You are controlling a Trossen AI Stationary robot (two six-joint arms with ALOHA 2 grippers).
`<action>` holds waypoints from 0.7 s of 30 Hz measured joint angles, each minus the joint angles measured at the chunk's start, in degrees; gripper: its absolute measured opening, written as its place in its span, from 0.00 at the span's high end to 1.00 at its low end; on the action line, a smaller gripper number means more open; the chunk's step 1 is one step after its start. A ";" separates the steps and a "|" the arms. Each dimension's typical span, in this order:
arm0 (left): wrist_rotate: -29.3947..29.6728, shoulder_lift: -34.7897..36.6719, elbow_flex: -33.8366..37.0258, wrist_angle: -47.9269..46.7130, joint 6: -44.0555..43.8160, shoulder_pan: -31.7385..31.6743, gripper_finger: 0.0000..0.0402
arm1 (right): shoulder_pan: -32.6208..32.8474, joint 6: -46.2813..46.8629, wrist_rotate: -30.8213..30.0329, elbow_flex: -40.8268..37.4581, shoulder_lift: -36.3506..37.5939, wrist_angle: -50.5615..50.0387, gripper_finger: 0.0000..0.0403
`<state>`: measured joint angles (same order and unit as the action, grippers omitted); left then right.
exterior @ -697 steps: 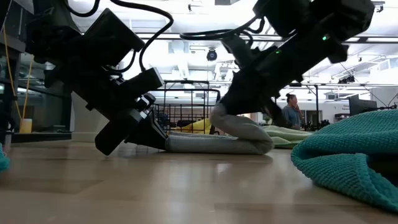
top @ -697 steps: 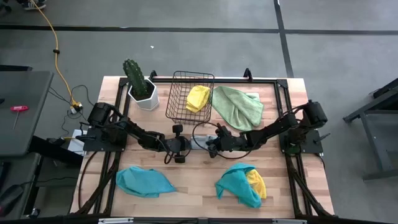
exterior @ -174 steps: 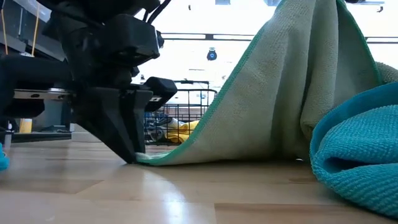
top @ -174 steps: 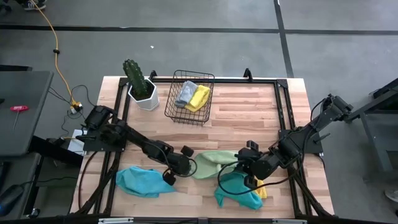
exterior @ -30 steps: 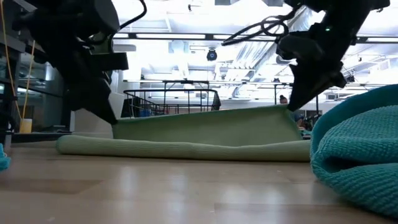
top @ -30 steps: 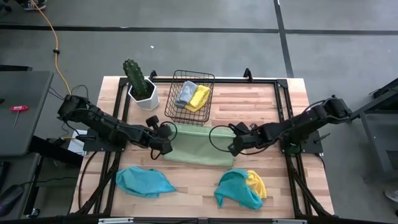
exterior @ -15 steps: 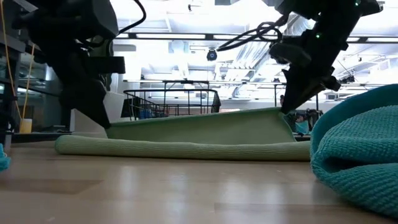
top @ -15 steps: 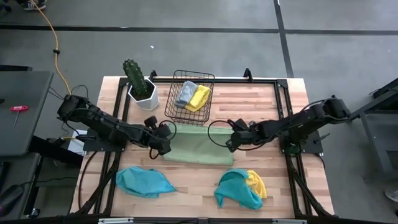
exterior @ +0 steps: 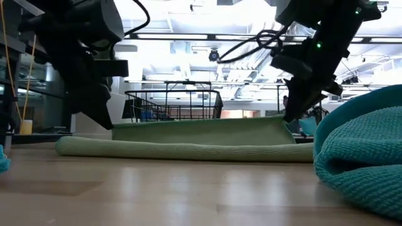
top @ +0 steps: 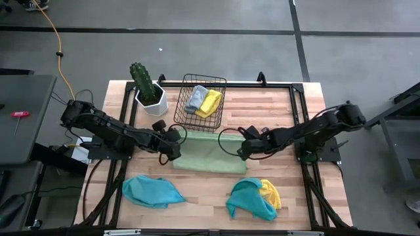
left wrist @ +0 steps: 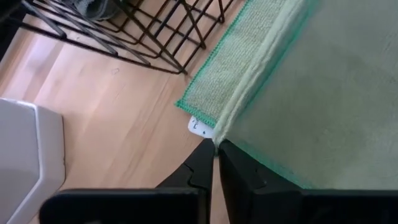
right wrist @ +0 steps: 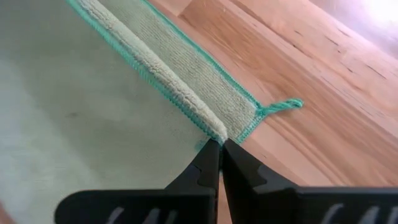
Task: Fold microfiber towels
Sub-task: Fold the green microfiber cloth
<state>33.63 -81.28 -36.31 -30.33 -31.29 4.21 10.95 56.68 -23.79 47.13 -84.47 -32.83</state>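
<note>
Light green towel [top: 209, 153] is lying folded over on the counter [top: 262, 111], its top layer being held up off the lower layer along the far edge. Left tool [top: 176, 145] is gripping the towel's left corner, fingers [left wrist: 200, 167] pressed nearly together with the teal-stitched hem pinched at their tips. Right tool [top: 241, 148] is doing the same at the opposite corner, fingers [right wrist: 205, 163] closed tight on the hem, a small loop tag [right wrist: 283, 106] sticking out just beside them. In the low view the lifted edge is stretching between left tool [exterior: 103, 113] and right tool [exterior: 295, 107].

Black wire basket [top: 200, 102] is sitting just beyond the left tool, holding a grey towel [top: 195, 98] and a yellow towel [top: 210, 102]. Potted cactus [top: 146, 88] is standing outboard of the basket.

Behind the tools, toward the near edge: a teal towel [top: 152, 191] crumpled behind the left tool; another teal towel [top: 249, 198] bunched against a second yellow towel [top: 270, 193] behind the right tool
</note>
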 joint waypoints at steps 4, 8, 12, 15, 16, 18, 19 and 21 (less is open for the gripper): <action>0.68 -0.02 0.12 -0.29 0.07 -0.16 0.93 | -0.95 -0.20 0.00 -0.08 -0.89 0.03 0.99; 1.59 -0.02 0.11 -0.21 1.93 -0.75 0.89 | -2.14 -1.92 -0.83 -0.08 -1.14 0.22 0.92; 1.86 -0.02 0.11 -0.09 4.50 -1.79 0.82 | -2.95 -4.44 -2.82 -0.08 -1.14 1.08 0.78; 3.03 0.50 0.06 -0.93 6.50 -2.12 0.76 | -3.86 -6.55 -2.97 -0.08 -0.92 0.45 0.67; 3.44 1.08 0.06 -1.24 6.90 -2.10 0.75 | -3.99 -7.45 -3.28 -0.08 -0.54 -0.11 0.64; 3.81 2.47 0.02 -1.28 7.83 -2.10 0.72 | -3.98 -8.86 -5.60 -0.08 0.42 -0.41 0.58; 3.96 3.58 0.02 -1.33 8.10 -2.06 0.71 | -3.84 -9.42 -7.29 -0.08 1.12 -1.03 0.56; 3.73 5.60 -0.04 -0.51 9.81 -1.66 0.69 | -3.05 -11.06 -10.27 -0.08 2.75 -1.31 0.52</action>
<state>37.36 -75.67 -36.35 -30.84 -21.48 2.55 7.89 45.62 -34.06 47.05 -81.72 -34.13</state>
